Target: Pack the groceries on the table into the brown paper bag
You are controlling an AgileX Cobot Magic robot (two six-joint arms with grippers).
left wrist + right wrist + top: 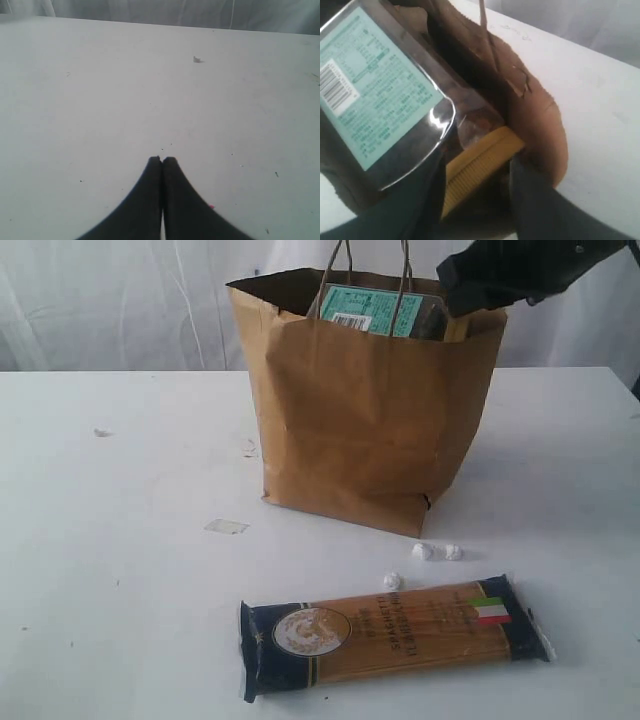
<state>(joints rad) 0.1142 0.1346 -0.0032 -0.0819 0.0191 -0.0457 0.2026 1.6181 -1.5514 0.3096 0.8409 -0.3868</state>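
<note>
The job looks mostly done, with one item plainly left. The paper bag [360, 430] stands upright near the middle of the table [120, 540], and a shiny pouch [375, 310] with a teal label pokes up out of its mouth. In the right wrist view a yellow, ridged pack, probably of spaghetti, sits low inside the bag just beside that pouch. The right gripper [450, 295] hangs over the bag's mouth, and its fingers [535, 200] are spread apart on either side of that pack, gripping nothing that I can make out. A spaghetti pack [390, 635] lies flat on the table in front of the bag, near three small white pellets [423, 551], and has yet to go in. The left gripper [162, 160] hovers over bare tabletop with its fingers pressed together, holding nothing. No other grocery shows on the table; what lies deeper in the bag is hidden.
</note>
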